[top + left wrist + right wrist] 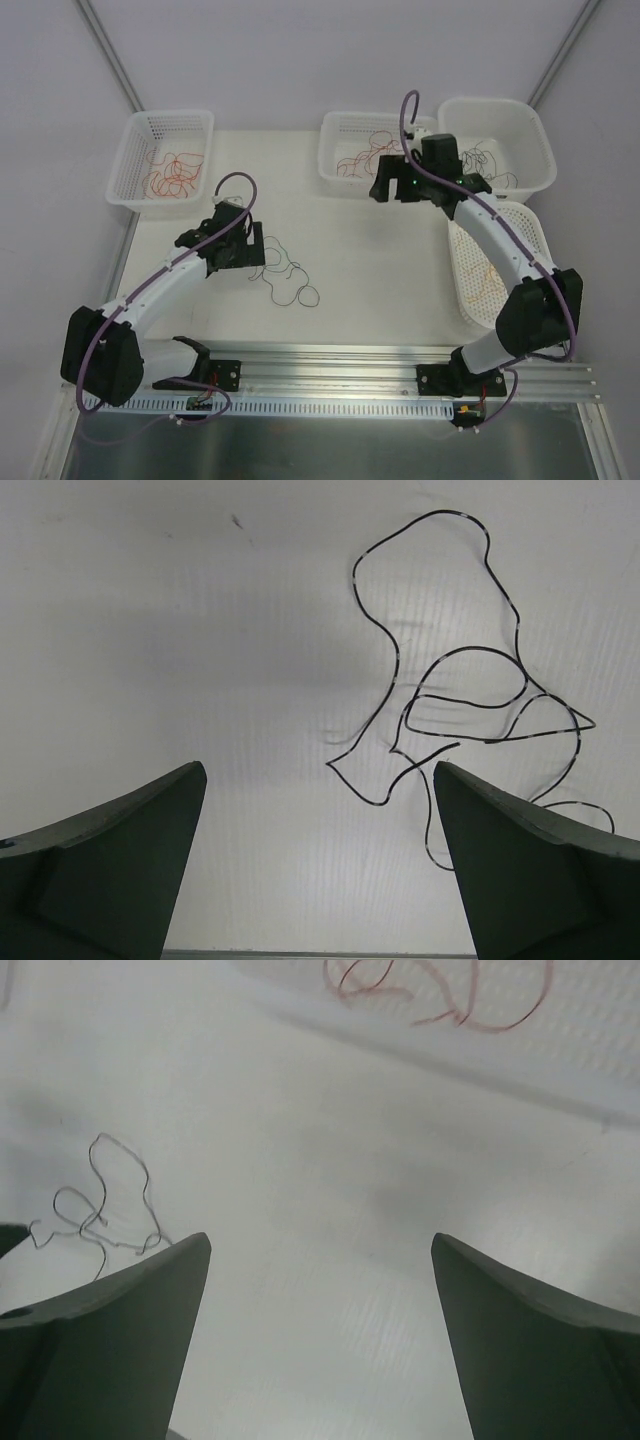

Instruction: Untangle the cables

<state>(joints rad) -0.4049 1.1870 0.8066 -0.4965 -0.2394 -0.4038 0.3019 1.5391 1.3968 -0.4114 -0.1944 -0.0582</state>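
A thin black cable [286, 272] lies in loose curls on the white table, just right of my left gripper [240, 258]. In the left wrist view the same black cable [470, 702] loops ahead and to the right of my left gripper [320, 780], which is open and empty; one strand runs close by the right finger [520, 870]. My right gripper [392, 190] hovers in front of the middle basket [345, 178], open and empty. The right wrist view shows my right gripper [320, 1250] over bare table, a thin curly cable [100, 1200] far left, and red cables [450, 995] at the top.
A left basket [130, 165] holds red and orange strands. The middle basket holds maroon and red ones. A white bin [530, 140] at the back right holds black strands. A basket [470, 285] by the right arm holds orange and tan ones.
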